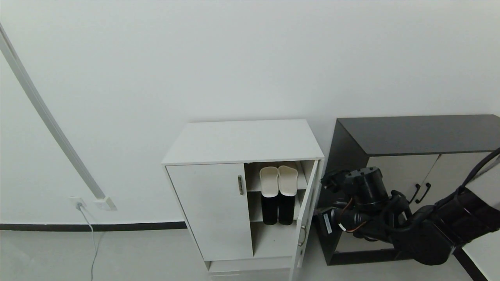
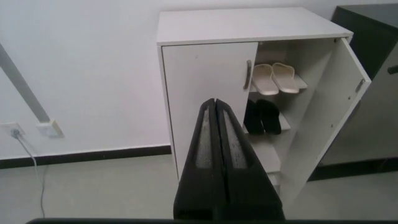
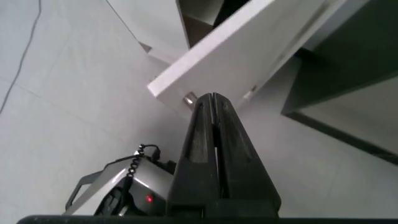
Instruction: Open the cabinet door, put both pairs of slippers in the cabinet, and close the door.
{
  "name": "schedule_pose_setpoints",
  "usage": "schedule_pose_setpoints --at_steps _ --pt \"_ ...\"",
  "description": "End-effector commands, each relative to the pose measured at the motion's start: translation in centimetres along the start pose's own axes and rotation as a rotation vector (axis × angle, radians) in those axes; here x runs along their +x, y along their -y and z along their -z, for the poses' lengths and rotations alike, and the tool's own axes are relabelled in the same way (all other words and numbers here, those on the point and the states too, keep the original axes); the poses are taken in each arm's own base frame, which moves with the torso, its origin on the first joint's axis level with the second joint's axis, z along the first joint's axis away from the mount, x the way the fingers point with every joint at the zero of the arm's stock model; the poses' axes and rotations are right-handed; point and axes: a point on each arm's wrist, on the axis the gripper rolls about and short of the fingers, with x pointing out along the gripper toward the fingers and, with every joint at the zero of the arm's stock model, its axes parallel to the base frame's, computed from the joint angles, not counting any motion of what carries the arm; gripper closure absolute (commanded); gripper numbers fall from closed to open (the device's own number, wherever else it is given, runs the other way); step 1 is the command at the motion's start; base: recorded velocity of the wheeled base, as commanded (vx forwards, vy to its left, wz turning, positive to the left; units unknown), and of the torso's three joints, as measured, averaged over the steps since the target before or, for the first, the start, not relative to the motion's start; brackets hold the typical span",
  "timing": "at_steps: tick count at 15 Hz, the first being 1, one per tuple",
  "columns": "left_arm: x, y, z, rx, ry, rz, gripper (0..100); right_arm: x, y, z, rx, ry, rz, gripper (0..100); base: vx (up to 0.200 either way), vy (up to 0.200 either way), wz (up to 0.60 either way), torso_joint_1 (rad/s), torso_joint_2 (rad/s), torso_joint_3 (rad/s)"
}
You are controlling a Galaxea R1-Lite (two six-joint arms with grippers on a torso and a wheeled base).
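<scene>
The white cabinet (image 1: 242,142) stands against the wall with its right door (image 1: 306,203) swung open and its left door (image 1: 211,210) closed. Inside, a white pair of slippers (image 1: 278,180) lies on the upper shelf and a black pair (image 1: 278,208) on the shelf below. My right arm (image 1: 363,203) is beside the open door, on its outer side. The right gripper (image 3: 213,99) is shut, its tips right by the door handle (image 3: 188,98); I cannot tell if they touch. My left gripper (image 2: 215,102) is shut and empty, held in front of the cabinet.
A dark cabinet (image 1: 414,134) stands just right of the open door, leaving a narrow gap where my right arm is. A wall socket with a cable (image 1: 80,203) is at the left. Bare floor (image 1: 117,253) lies left of the white cabinet.
</scene>
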Motion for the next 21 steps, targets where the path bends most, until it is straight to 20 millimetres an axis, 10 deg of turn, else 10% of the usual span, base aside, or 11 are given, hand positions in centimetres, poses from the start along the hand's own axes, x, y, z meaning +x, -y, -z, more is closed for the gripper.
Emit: schedule_pose_setpoints --at_steps 1,8,21 --pt "0.0 0.0 0.0 -0.001 -0.001 0.000 100 2.0 0.2 1.1 0.002 -0.046 0.006 100 0.000 0.000 0.00 0.000 0.00 0.000" --pt "0.0 0.0 0.0 -0.001 -0.001 0.000 100 7.7 -0.4 -0.7 0.053 0.018 -0.005 100 0.000 0.000 0.00 0.000 0.00 0.000" --pt "0.0 0.0 0.0 -0.001 -0.001 0.000 100 4.4 -1.2 4.0 0.056 0.228 -0.146 100 0.077 0.000 0.00 -0.001 0.00 0.001"
